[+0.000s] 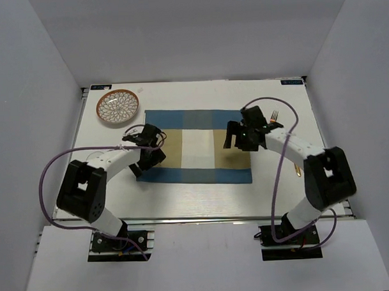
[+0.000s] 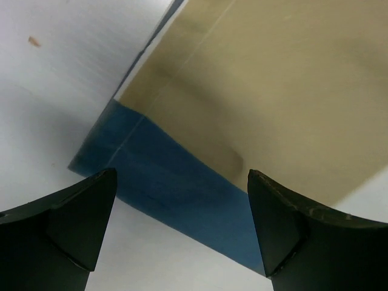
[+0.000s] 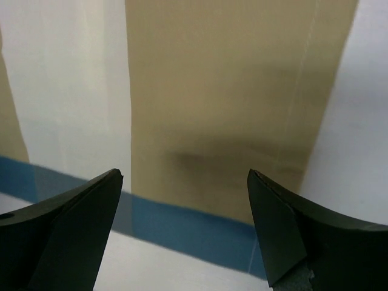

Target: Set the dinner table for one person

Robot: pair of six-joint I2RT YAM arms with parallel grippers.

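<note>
Surface (image 1: 183,200): white, rectangular, faint grain. On it: blue-and-tan checked placemat (image 1: 198,155), flat at centre; orange-rimmed patterned plate (image 1: 118,106), far-left corner, apart from the mat; copper-toned fork (image 1: 274,116), just beyond the mat's far-right corner, partly hidden.

Top camera overhead, whole table (image 1: 203,199); both wrist cameras close, down onto placemat (image 1: 198,148).

Overall light: bright, even, from above; the white desk (image 1: 196,200) reads pale and flat.
Shadows: soft dark patches lie on the placemat (image 1: 198,148) near its two ends; a smeared grey shadow crosses its tan panel in each wrist view.
Focus: overhead view sharp; wrist views soft, cloth weave blurred.
Left tool (image 2: 182,174) and right tool (image 3: 184,174): fingers near-black, underexposed, edges slightly fuzzy.
</note>
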